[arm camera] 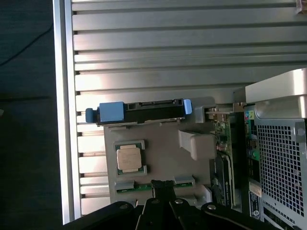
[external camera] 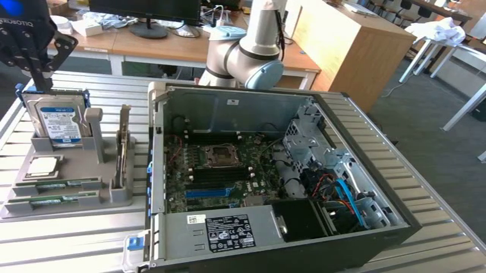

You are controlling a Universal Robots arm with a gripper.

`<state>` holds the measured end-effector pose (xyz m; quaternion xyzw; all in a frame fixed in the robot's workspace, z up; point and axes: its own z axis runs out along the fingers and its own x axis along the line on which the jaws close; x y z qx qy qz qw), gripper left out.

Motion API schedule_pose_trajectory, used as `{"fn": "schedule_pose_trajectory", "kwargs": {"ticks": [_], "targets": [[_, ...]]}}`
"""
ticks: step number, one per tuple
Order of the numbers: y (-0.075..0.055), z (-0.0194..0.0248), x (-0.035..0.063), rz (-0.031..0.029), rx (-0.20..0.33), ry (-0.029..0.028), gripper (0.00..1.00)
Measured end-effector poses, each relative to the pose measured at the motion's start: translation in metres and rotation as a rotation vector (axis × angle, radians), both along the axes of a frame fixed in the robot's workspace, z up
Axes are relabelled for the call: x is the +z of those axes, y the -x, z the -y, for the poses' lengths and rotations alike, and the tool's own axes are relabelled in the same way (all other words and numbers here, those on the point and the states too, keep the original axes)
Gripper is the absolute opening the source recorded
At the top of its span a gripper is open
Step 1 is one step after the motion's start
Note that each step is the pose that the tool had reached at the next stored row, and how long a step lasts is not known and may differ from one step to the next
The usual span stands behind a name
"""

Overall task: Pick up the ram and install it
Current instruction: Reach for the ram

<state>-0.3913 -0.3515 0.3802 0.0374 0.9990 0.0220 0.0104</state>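
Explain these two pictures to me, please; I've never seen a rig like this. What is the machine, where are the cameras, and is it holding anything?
The machine is one robot arm with a gripper at its end. One picture comes from a camera off the arm that looks over the whole table. The other comes from a camera on the wrist, looking past the gripper. On the table lies an open computer case with its board exposed. Beside it, at the exterior view's left, a grey holder carries a hard drive, a processor, an upright card, a ram stick and a second stick. The gripper is shut and holds nothing; it hangs above the holder.
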Motion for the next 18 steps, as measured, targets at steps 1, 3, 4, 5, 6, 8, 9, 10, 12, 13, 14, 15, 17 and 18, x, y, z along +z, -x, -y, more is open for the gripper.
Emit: {"fn": "schedule_pose_trajectory", "kwargs": {"ticks": [1,3,4,5,6,8,9,10,12,13,14,15,17,18], "targets": [[0.0,0.0,0.0,-0.0001,0.0,0.0001,0.1],[0.0,0.0,0.0001,-0.0001,0.0,0.0001,0.1],[0.0,0.0,0.0,-0.0001,0.0,0.0,0.1],[0.0,0.0001,0.0,-0.0001,0.0,0.0,0.1],[0.0,0.0005,0.0,-0.0002,0.0,0.0001,0.1],[0.0,0.0019,0.0001,-0.0001,0.0,0.0001,0.1],[0.0,0.0029,0.0001,-0.0002,0.0,0.0,0.1],[0.0,0.0042,0.0,-0.0001,0.0,0.0001,0.1],[0.0,0.0064,0.0001,-0.0002,0.0,0.0001,0.1],[0.0,0.0075,0.0,-0.0001,0.0,0.0,0.1],[0.001,0.0087,0.0,-0.0002,0.0,0.0,0.1],[0.001,0.0099,0.0001,-0.0002,0.0,0.0001,0.1],[0.001,0.0126,0.0,-0.0001,0.0,0.0,0.1],[0.001,0.0138,0.0,-0.0001,0.0,0.0,0.1]]}}
